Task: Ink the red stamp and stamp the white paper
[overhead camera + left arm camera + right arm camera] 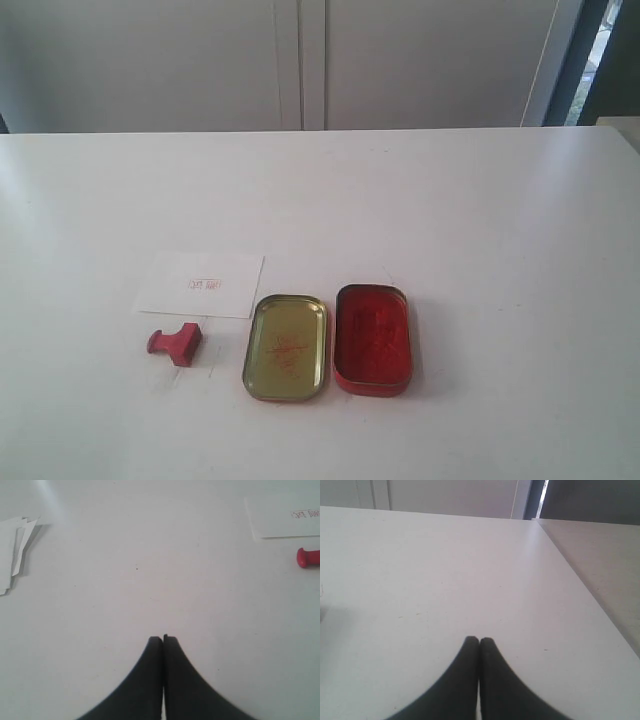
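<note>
The left hand point(162, 639) has its two dark fingers pressed together at the tips, with nothing between them. It hangs over bare desk point(450, 200) and touches nothing. The right hand point(479, 640) is closed in the same way, fingertip against fingertip and empty, above a clear stretch of the white surface near the desk's edge.

The red stamp point(176, 343) lies tipped on its side on the desk, its round knob pointing left in the exterior view. It is just in front of the white paper point(200, 284), near the sheet's left corner but apart from it. The paper lies flat and bears a small faint red imprint near its middle. To the right of the stamp a gold tin lid point(286, 347) lies with its hollow side up. Just beside that is the open ink-pad tin point(373, 338), filled with red.

The left wrist view shows the stamp's knob point(307, 557) and the paper's corner point(285, 515), and also a few loose white sheets point(12, 550) well away from them. Pale cabinet doors point(300, 60) stand behind the desk, and a second pale surface point(600, 555) adjoins it.
</note>
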